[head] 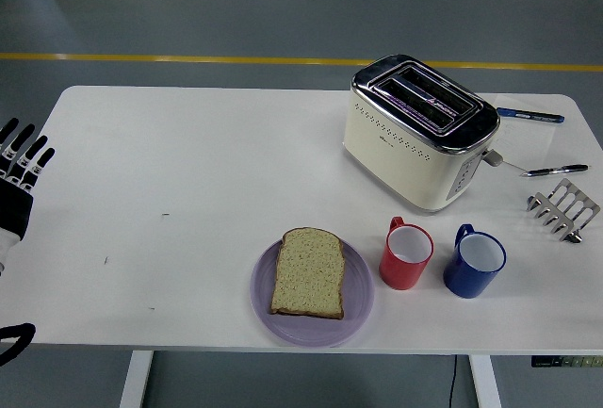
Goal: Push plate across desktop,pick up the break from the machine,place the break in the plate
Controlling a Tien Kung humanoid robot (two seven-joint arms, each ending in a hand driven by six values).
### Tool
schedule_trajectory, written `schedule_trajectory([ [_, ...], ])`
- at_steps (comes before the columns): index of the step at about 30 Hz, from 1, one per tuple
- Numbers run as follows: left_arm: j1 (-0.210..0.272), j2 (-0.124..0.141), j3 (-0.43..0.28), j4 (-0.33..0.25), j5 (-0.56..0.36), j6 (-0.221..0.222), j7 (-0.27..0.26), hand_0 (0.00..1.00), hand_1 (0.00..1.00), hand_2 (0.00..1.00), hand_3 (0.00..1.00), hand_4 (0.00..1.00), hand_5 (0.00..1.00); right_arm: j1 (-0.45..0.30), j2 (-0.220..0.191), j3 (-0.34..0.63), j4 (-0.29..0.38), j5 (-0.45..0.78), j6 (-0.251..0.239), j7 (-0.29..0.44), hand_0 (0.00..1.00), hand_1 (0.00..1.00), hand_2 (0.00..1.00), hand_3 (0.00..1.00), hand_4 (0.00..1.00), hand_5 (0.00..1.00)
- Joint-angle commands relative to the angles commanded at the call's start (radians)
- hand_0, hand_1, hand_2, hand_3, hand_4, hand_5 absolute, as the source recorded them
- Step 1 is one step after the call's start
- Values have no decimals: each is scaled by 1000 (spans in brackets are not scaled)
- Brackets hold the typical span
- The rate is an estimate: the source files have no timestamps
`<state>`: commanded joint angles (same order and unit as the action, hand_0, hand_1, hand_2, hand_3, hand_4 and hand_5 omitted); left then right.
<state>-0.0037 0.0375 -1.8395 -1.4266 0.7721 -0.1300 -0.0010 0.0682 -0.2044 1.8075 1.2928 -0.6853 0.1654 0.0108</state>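
Note:
A slice of bread (309, 273) lies flat on a purple plate (361, 309) near the table's front edge, centre. A cream and chrome toaster (417, 133) stands behind it to the right, its slots empty. My left hand (19, 174) is at the far left edge of the table, fingers spread and holding nothing, far from the plate. My right hand is out of view.
A red mug (406, 254) and a blue mug (474, 262) stand right of the plate. A metal toast rack (563, 208) is at the right edge. Two pens (529, 115) (555, 171) lie right of the toaster.

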Motion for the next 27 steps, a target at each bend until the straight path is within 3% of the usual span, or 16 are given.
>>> schedule_trajectory([
  [12, 0, 1, -10, 21, -27, -16, 11, 814, 798, 815, 776, 538, 998, 2, 1, 18, -9, 20, 3, -12, 780, 753, 767, 749, 527, 527],
  [25, 0, 1, -14, 34, -37, -16, 14, 815, 797, 811, 773, 545, 998, -2, 3, 27, -23, 12, 76, -49, 812, 784, 822, 817, 549, 575],
  [27, 0, 1, -16, 34, -36, -16, 14, 813, 798, 809, 772, 552, 998, -1, 4, 26, -25, 11, 79, -50, 831, 801, 841, 834, 571, 632],
])
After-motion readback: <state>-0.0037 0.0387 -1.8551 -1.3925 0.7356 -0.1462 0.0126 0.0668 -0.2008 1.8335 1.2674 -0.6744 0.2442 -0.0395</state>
